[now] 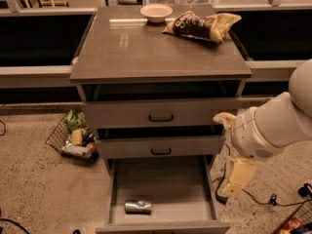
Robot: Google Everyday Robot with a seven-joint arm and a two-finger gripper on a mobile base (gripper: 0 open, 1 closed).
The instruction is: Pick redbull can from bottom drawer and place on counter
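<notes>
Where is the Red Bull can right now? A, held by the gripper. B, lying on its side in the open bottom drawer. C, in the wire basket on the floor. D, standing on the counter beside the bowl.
B: the redbull can lies on its side near the front of the open bottom drawer, while the gripper hangs outside the drawer, toward the picture's right, apart from the can.

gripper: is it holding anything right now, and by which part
Nothing is held. The gripper hangs off to the right of the bottom drawer, apart from the redbull can, which lies on its side on the drawer floor.
</notes>
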